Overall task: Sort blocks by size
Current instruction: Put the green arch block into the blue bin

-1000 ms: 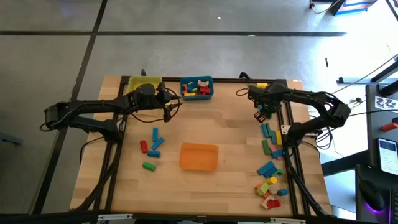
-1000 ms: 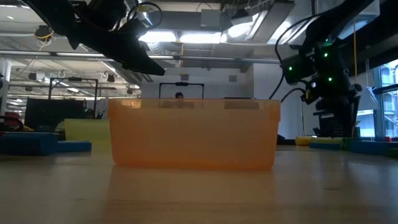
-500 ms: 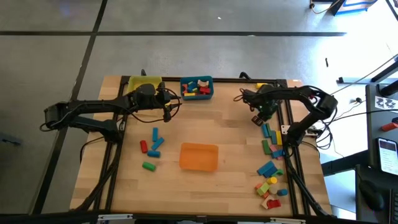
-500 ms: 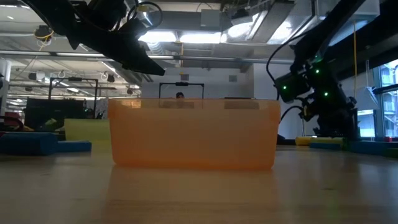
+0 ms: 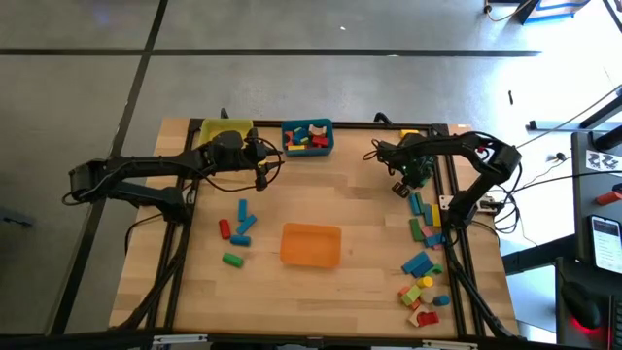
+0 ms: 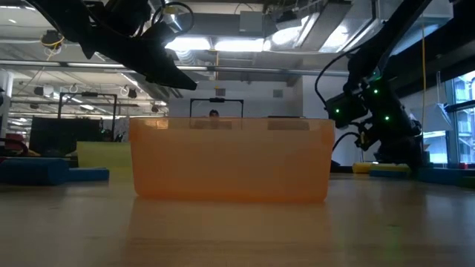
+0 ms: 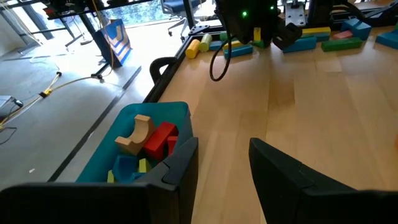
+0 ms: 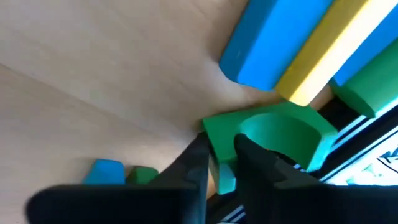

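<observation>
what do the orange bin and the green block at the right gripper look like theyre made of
Orange bin: probably thin plastic, since light glows through its walls in the low view. Green block: likely painted wood, with a flat, even matte colour and crisp edges around its arched cutout, though no grain shows.

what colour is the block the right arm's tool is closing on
Green. The arch-shaped block between the right tool fingers shows best in the right wrist view.
</observation>
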Controlling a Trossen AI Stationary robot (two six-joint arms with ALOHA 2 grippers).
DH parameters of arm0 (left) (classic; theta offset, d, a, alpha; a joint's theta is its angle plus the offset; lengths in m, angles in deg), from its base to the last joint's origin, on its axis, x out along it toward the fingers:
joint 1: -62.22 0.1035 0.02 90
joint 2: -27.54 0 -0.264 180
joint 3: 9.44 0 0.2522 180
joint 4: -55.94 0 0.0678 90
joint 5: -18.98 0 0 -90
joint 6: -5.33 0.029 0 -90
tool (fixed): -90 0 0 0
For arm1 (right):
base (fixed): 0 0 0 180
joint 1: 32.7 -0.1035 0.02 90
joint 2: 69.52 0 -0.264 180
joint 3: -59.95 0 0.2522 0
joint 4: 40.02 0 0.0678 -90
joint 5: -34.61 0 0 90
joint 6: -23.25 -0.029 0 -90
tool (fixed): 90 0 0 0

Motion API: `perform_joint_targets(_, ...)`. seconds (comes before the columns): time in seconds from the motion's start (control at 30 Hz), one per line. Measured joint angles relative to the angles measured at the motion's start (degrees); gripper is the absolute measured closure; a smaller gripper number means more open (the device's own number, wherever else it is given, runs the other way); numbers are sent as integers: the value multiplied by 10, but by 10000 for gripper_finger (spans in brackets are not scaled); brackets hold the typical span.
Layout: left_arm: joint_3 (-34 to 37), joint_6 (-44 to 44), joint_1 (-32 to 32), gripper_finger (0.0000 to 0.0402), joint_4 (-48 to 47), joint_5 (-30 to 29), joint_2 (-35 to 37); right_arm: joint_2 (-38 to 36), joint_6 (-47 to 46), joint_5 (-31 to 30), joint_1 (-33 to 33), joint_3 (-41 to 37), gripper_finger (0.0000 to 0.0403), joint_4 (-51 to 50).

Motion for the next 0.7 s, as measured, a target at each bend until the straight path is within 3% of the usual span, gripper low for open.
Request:
perform_joint_targets(0.13,0,-1,0,274,0,0,0,0,14,-5,0,0,366,-3)
perform_joint_targets(0.33,0,2,0,274,0,0,0,0,14,-4,0,10,344,-27)
perform_joint_targets(0.7,0,3,0,274,0,0,0,0,14,-4,-1,151,355,-116)
